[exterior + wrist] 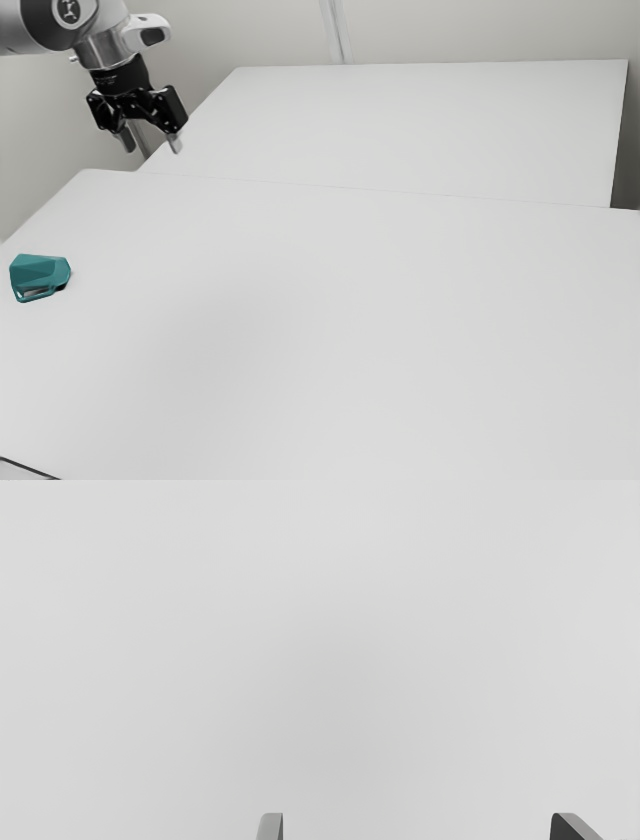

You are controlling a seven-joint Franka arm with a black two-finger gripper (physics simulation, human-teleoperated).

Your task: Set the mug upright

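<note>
Dark line [28, 468]: thin, slanting across the near corner at the exterior view's left; lower in that view than the jaws and well apart from them. Nature cannot be told.
Mug [38, 268]: teal, faceted, lying on its side on the table [330, 330]; lower than the jaws, toward the exterior view's left, well apart from them. Loop of handle [36, 296] on the side toward the camera. Which way the mouth faces, cannot tell.
Table edge: slants past the mug, close by it, up to a corner just below the jaws in the exterior view; from there a long edge runs off rightward.
Arm [30, 25]: pale, entering above the mug's end of the table, joined to the jaws from above.
Jaws: raised, released, fingers [174, 144] wide apart with bare space between; wrist view agrees, pale surface beyond them.
Open room: broad white top, from below the jaws far toward the exterior view's right.
Second white surface [430, 125]: past the long edge, to the right of the jaws.
Wall [480, 28]: pale, behind it all.
</note>
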